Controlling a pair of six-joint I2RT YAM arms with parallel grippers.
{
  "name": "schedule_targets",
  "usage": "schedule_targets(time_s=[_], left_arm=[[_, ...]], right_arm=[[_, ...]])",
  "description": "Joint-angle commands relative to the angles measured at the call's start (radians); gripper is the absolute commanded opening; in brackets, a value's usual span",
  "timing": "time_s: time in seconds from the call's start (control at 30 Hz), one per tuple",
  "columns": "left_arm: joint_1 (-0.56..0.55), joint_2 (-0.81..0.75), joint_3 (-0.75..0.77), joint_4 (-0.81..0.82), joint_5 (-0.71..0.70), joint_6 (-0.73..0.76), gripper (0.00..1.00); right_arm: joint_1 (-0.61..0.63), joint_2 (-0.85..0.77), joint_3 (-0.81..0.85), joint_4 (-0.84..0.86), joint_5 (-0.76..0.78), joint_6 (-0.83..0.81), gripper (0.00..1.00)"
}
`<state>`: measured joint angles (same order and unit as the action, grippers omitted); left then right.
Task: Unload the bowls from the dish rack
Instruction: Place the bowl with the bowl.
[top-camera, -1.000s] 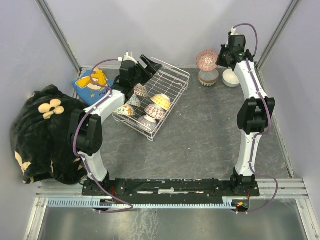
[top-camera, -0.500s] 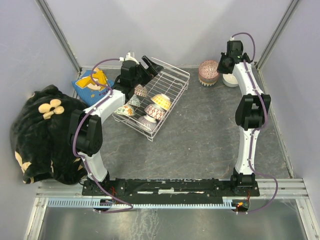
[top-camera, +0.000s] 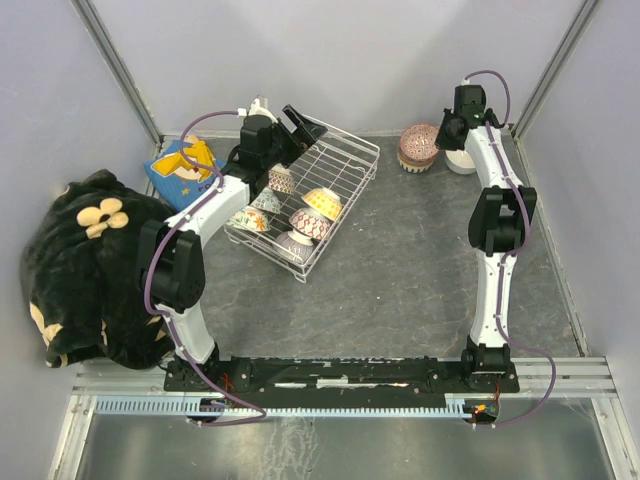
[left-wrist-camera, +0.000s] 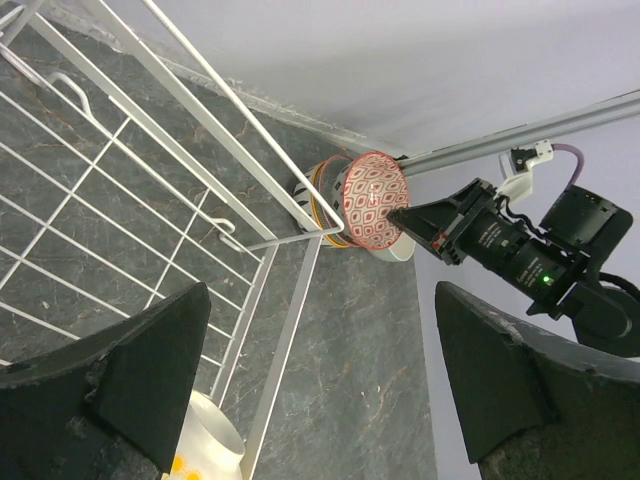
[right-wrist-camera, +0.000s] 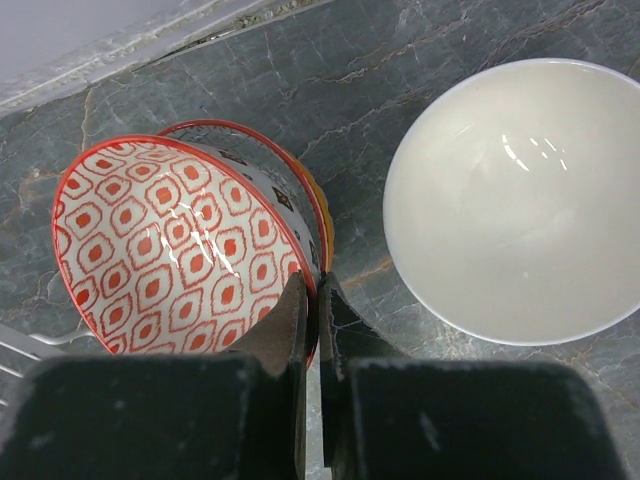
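Observation:
The white wire dish rack (top-camera: 340, 160) stands at the back left and holds several patterned bowls, among them a yellow one (top-camera: 322, 203). My left gripper (top-camera: 300, 125) hangs open and empty over the rack's far end; in the left wrist view it (left-wrist-camera: 320, 390) looks past the rack wires (left-wrist-camera: 200, 150). My right gripper (right-wrist-camera: 313, 290) is shut on the rim of a red-patterned bowl (right-wrist-camera: 170, 245). That bowl rests tilted on a stack of bowls (top-camera: 418, 146) at the back right.
A plain white bowl (right-wrist-camera: 520, 200) sits on the table just right of the stack. A black plush toy (top-camera: 90, 265) and a blue-yellow box (top-camera: 180, 165) lie at the left. The enclosure walls stand close behind the stack and the rack.
My right gripper has lowered the red-patterned bowl from above the stack down onto it. My left gripper has barely moved.

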<state>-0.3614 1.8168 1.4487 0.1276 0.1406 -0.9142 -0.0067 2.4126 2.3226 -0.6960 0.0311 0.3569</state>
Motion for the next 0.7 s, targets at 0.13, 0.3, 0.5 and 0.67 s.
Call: schedule_targets(time_s=[0.13, 0.3, 0.5, 0.67], left_arm=[[-0.003, -0.001, 0.066, 0.008, 0.007, 0.061, 0.99], [-0.004, 0.001, 0.072, 0.006, 0.011, 0.062, 0.99], [-0.004, 0.004, 0.077, 0.001, 0.012, 0.064, 0.99], [-0.003, 0.009, 0.088, -0.004, 0.013, 0.064, 0.99]], right_arm=[[-0.006, 0.010, 0.096, 0.027, -0.006, 0.023, 0.01], [-0.006, 0.014, 0.088, 0.019, -0.012, 0.026, 0.01], [-0.007, 0.030, 0.098, 0.012, -0.023, 0.031, 0.02], [-0.006, 0.041, 0.105, 0.012, -0.025, 0.034, 0.04]])
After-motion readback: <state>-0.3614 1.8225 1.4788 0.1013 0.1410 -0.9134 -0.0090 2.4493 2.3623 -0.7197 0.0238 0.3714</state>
